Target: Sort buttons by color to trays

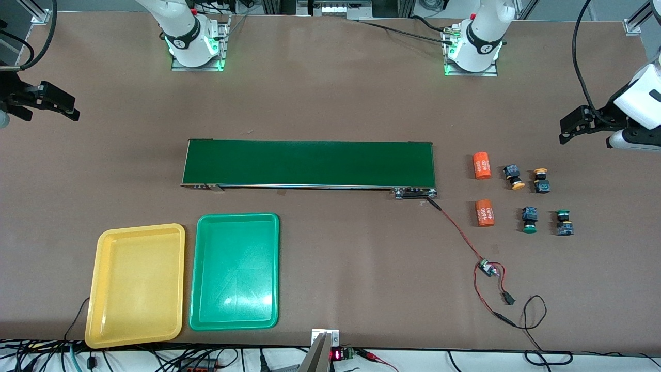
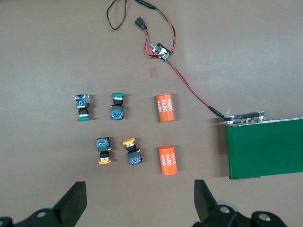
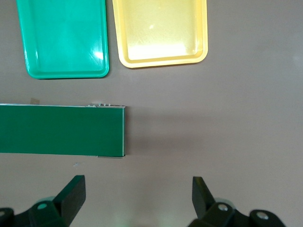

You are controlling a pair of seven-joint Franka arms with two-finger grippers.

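Note:
Two yellow-capped buttons (image 1: 514, 177) (image 1: 540, 181) and two green-capped buttons (image 1: 529, 219) (image 1: 564, 222) lie on the table at the left arm's end. In the left wrist view, the green pair (image 2: 83, 106) (image 2: 117, 105) and the yellow pair (image 2: 103, 150) (image 2: 132, 151) show. The yellow tray (image 1: 137, 279) and green tray (image 1: 235, 268) sit empty side by side at the right arm's end, also in the right wrist view (image 3: 161, 28) (image 3: 66, 38). My left gripper (image 1: 564, 132) (image 2: 140, 201) is open and empty, up over bare table by the buttons. My right gripper (image 1: 51, 111) (image 3: 137, 194) is open and empty, over the table's right-arm end.
A long dark-green conveyor belt (image 1: 310, 163) (image 3: 61, 130) (image 2: 265, 146) lies mid-table. Two orange cylinders (image 1: 482, 165) (image 1: 484, 213) lie between the belt's end and the buttons. A red-black wire with a small circuit board (image 1: 486, 267) (image 2: 162, 51) trails from the belt's end.

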